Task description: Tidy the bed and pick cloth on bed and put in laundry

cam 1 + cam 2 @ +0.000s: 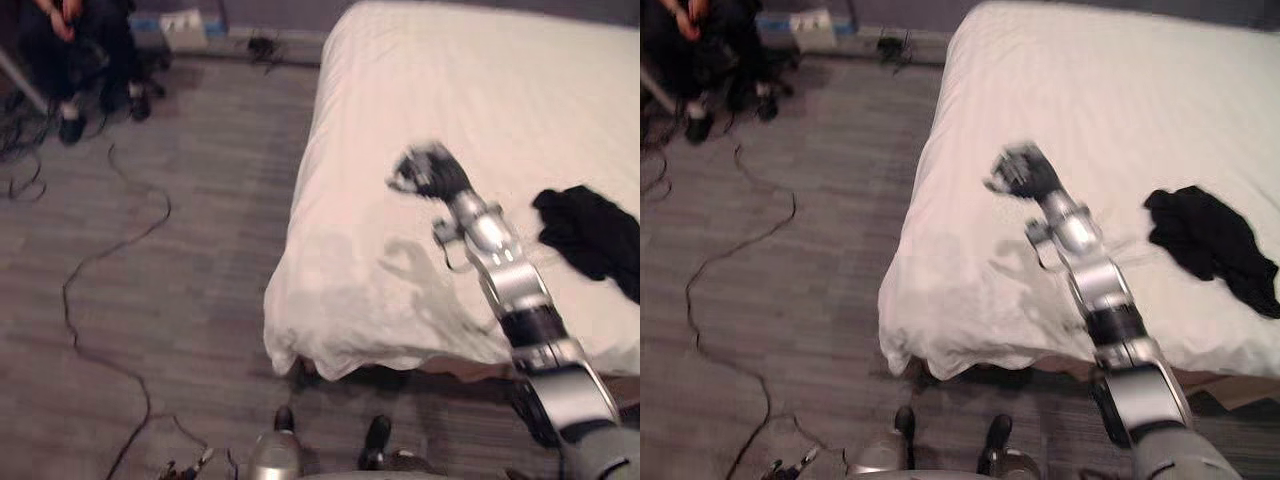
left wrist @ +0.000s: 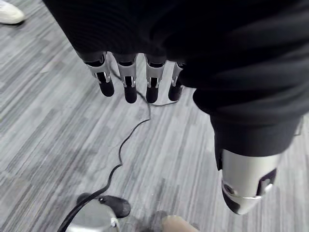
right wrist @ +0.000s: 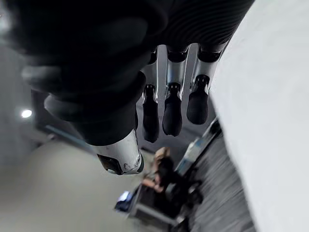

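Right hand (image 1: 432,172) over white bed (image 1: 480,90), fingers apart and empty, black cloth (image 1: 590,232) at its 3 o'clock, left hand (image 2: 129,87) fingers straight above floor (image 2: 48,121)

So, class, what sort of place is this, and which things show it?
Probably a bedroom, perhaps staged for tests: a white-sheeted bed, a black cloth lying on it, grey plank floor and a seated person nearby.

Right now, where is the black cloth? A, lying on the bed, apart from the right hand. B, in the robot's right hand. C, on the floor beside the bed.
A: the black cloth lies on the white bed, to the right of the right hand, whose open fingers hold nothing.
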You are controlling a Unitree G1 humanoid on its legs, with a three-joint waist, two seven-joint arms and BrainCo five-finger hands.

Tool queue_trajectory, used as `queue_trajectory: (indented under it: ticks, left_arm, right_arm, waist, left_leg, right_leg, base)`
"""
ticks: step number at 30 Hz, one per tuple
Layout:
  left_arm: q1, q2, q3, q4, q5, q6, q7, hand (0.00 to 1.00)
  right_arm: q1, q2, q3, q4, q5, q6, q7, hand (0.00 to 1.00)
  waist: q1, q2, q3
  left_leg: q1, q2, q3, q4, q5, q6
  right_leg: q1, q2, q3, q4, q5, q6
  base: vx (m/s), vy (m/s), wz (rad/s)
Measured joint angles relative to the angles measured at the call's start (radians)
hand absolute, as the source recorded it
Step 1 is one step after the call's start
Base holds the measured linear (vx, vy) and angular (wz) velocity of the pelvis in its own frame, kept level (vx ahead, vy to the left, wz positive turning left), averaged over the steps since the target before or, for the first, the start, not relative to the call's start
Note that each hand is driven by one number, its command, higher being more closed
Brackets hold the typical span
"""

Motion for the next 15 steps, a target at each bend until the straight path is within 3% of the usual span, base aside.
queue_trajectory:
  ticks: [2, 8, 9, 11, 15]
  left_arm:
    - [-0.074, -0.015, -0.006, -0.003, -0.009, -0.02, 0.0, 0.0]
    - [-0.265, -0.032, -0.169, -0.002, -0.01, -0.051, 0.012, 0.0]
    - [-0.311, -0.039, -0.203, 0.001, -0.011, -0.059, 0.027, 0.0]
    - [-0.367, -0.047, -0.245, 0.009, -0.025, -0.066, 0.046, 0.0]
    - [-0.402, -0.066, -0.265, 0.006, -0.03, -0.075, 0.053, 0.0]
  right_arm:
    - [-0.092, 0.045, 0.048, 0.001, 0.018, 0.027, -0.001, 1.0]
    - [-0.095, 0.098, 0.128, 0.161, 0.034, 0.158, -0.009, 1.0]
    - [-0.086, 0.11, 0.128, 0.183, 0.034, 0.182, -0.01, 1.0]
    - [-0.078, 0.123, 0.123, 0.182, 0.033, 0.178, -0.014, 1.0]
    - [-0.061, 0.175, 0.109, 0.212, 0.033, 0.158, -0.021, 1.0]
  waist:
    - [0.011, 0.009, 0.076]
    - [0.026, 0.061, 0.129]
    - [0.026, 0.08, 0.139]
    - [0.021, 0.103, 0.153]
    - [-0.008, 0.119, 0.163]
  left_leg:
    - [-0.07, -0.007, -0.009, 0.023, 0.013, 0.01]
    - [-0.282, -0.061, -0.025, 0.129, 0.018, 0.029]
    - [-0.334, -0.074, -0.024, 0.173, 0.006, 0.046]
    - [-0.404, -0.086, -0.019, 0.241, -0.012, 0.066]
    - [-0.467, -0.083, 0.006, 0.372, -0.083, 0.079]
  right_leg:
    - [-0.083, -0.022, -0.01, 0.069, -0.009, -0.011]
    - [-0.349, -0.136, -0.005, 0.339, -0.087, -0.02]
    - [-0.409, -0.164, 0.005, 0.403, -0.104, -0.026]
    - [-0.482, -0.195, 0.02, 0.475, -0.126, -0.025]
    - [-0.557, -0.227, 0.068, 0.598, -0.187, -0.01]
  base:
    - [-0.17, 0.051, 0.17]
    - [-0.12, 0.082, 0.25]
    - [-0.07, 0.055, 0.16]
    - [-0.11, 0.071, 0.1]
    - [-0.13, 0.032, -0.11]
